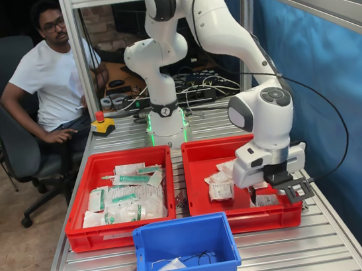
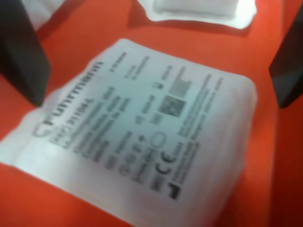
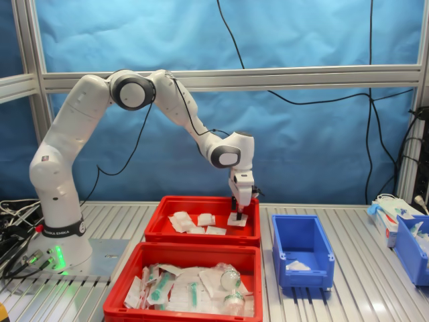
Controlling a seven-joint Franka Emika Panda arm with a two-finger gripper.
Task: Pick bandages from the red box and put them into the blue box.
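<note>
We find the gripper (image 3: pixel 237 213) lowered into the red box (image 3: pixel 201 233), its two dark fingers (image 2: pixel 21 52) spread wide on either side of a white printed bandage pouch (image 2: pixel 142 132) in the wrist view; the jaws are released and grip nothing, one finger near the pouch's edge, the other just apart from it.

The white Franka arm (image 1: pixel 198 13) fills the upper middle of the first exterior view and bends down toward the lower right. In the second exterior view it arches from its base at the left edge to the centre of the frame.

The red box holding the bandages sits at centre right in the first exterior view, and behind its twin in the second exterior view. A few more white bandages (image 3: pixel 182 221) lie toward the second exterior view's left inside it. The twin red tray (image 1: pixel 119 197), at centre left of the first exterior view, is crowded with green-printed packets (image 1: pixel 132 195).

The blue box (image 1: pixel 183 255) stands at lower centre of the first exterior view, in front of the two trays, with one white pouch (image 1: pixel 171 265) on its floor.

A man in a white T-shirt (image 1: pixel 52 72) sits at upper left of the first exterior view, near a red stop button (image 1: pixel 100 117).
</note>
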